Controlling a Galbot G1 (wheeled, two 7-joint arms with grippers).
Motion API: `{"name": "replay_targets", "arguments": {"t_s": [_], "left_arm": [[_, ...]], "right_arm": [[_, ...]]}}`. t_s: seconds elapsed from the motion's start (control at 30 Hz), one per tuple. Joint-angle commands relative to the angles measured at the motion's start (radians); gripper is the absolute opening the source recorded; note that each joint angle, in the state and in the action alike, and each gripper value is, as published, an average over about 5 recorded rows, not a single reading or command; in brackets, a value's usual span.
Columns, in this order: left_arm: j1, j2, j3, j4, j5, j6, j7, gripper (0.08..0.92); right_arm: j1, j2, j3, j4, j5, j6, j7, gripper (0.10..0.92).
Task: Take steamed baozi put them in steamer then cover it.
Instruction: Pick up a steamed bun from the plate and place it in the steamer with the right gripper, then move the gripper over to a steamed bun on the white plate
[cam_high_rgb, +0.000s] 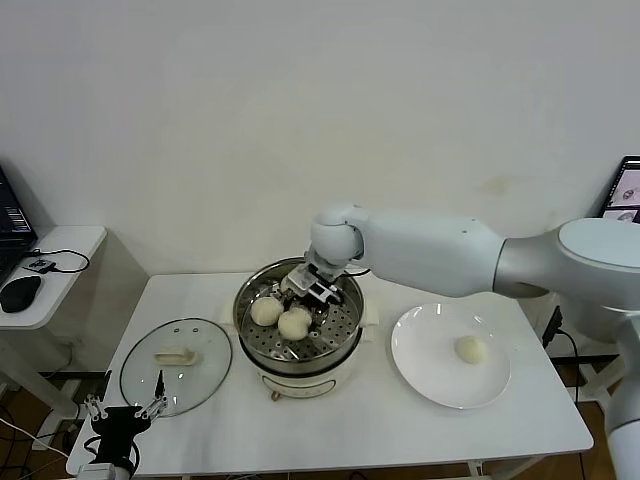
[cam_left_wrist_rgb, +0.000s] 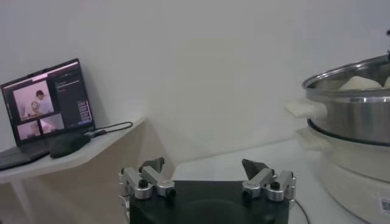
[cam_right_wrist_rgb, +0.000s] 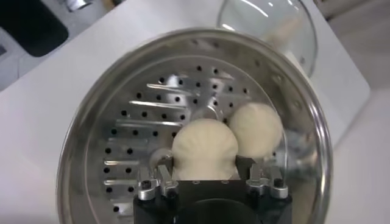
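The steamer (cam_high_rgb: 262, 355) stands mid-table, its perforated tray (cam_right_wrist_rgb: 140, 115) bare on one side. My right gripper (cam_high_rgb: 308, 296) reaches down into it and is shut on a baozi (cam_right_wrist_rgb: 204, 148) that sits low on the tray, a finger touching each side. This baozi also shows in the head view (cam_high_rgb: 296, 323). A second baozi (cam_right_wrist_rgb: 256, 127) lies beside it (cam_high_rgb: 266, 311). A third baozi (cam_high_rgb: 470, 349) lies on the white plate (cam_high_rgb: 425, 370). A fourth is in the steamer, partly hidden by my right gripper. The cover (cam_high_rgb: 178, 365) lies flat on the table left of the steamer. My left gripper (cam_high_rgb: 125, 411) is open and parked by the table's front left corner.
A side table (cam_high_rgb: 60, 265) with a mouse and a laptop (cam_left_wrist_rgb: 46, 109) stands to the left. The steamer's steel wall and side handle (cam_left_wrist_rgb: 304, 109) show to one side in the left wrist view. The wall runs close behind the table.
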Motion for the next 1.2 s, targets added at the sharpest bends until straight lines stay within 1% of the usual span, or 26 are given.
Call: {"name": "replay_targets", "arguments": {"t_s": [0.03, 0.57, 0.67, 0.77, 0.87, 1.0, 1.2], "left_arm": [[-0.001, -0.002, -0.002, 0.001, 0.0, -0.001, -0.001, 0.823], [0.004, -0.008, 0.001, 0.002, 0.001, -0.003, -0.004, 0.823], [0.004, -0.008, 0.003, 0.002, 0.002, -0.003, -0.004, 0.823], [0.003, -0.007, 0.003, 0.001, 0.002, -0.003, -0.003, 0.823], [0.001, -0.003, 0.001, -0.001, 0.001, -0.001, -0.003, 0.823], [0.0, 0.004, -0.005, -0.003, -0.002, 0.0, -0.002, 0.823], [0.01, 0.021, -0.012, -0.015, -0.005, 0.001, 0.0, 0.823]], "right_arm": [[-0.021, 0.034, -0.02, -0.014, -0.041, 0.138, 0.01, 0.644], [-0.007, 0.03, -0.031, -0.003, -0.075, 0.173, -0.01, 0.658], [0.005, 0.024, -0.03, 0.004, -0.06, 0.17, -0.005, 0.702], [0.027, 0.01, -0.028, 0.021, -0.037, 0.16, -0.005, 0.778], [0.06, -0.014, -0.016, 0.042, -0.016, 0.142, -0.013, 0.816], [0.11, -0.079, 0.004, 0.075, 0.014, 0.076, -0.034, 0.822], [0.187, -0.254, 0.021, 0.154, 0.089, -0.113, -0.078, 0.823]]}}
